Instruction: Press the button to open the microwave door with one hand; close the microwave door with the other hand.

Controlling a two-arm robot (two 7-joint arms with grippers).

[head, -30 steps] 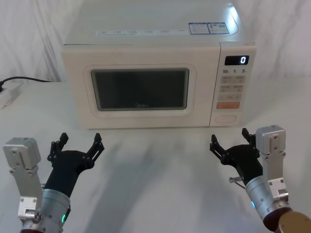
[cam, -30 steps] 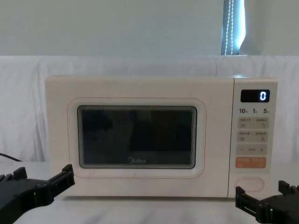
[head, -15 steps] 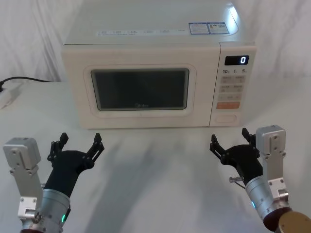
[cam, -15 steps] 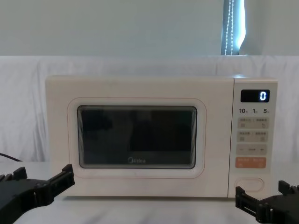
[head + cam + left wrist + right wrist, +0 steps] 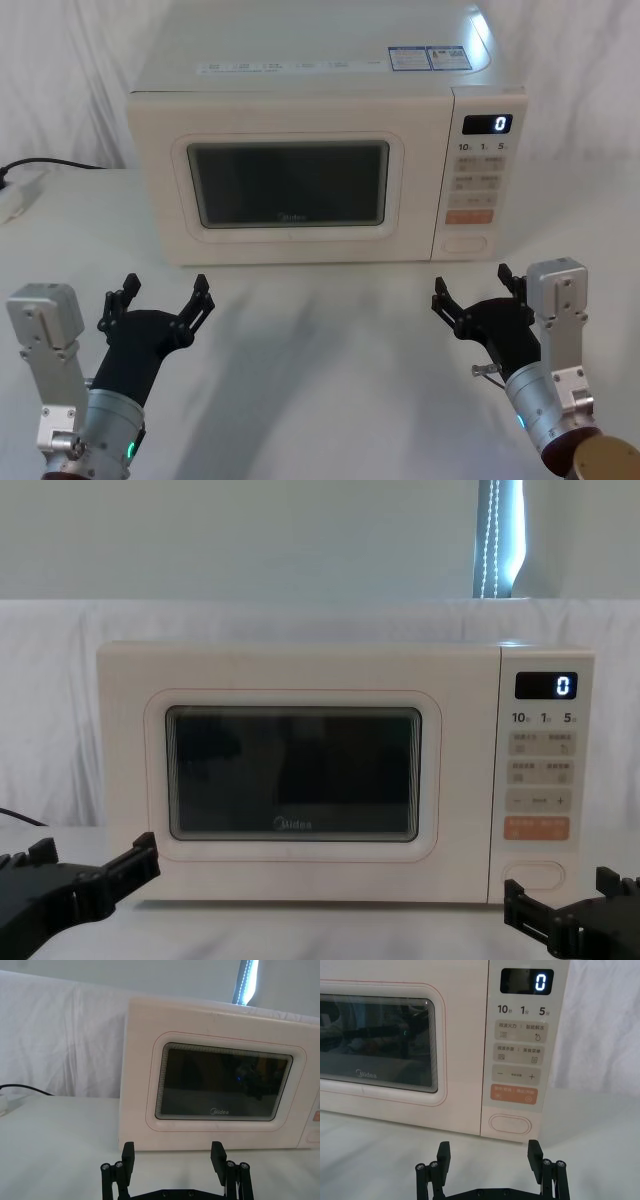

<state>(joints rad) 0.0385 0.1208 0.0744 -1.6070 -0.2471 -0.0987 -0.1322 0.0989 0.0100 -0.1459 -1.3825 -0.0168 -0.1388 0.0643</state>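
Nothing has moved: both open, empty grippers, left gripper (image 5: 160, 298) and right gripper (image 5: 478, 290), wait before the microwave door (image 5: 292, 188); its stiff button (image 5: 510, 1124) needs one firm fingertip push

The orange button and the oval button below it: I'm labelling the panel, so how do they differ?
The orange button is rectangular, coloured and carries printed labels; the oval button is cream, unmarked, with a thin outlined rim. The orange one sits higher, the oval one lowest on the panel. Both are wide and untouched.
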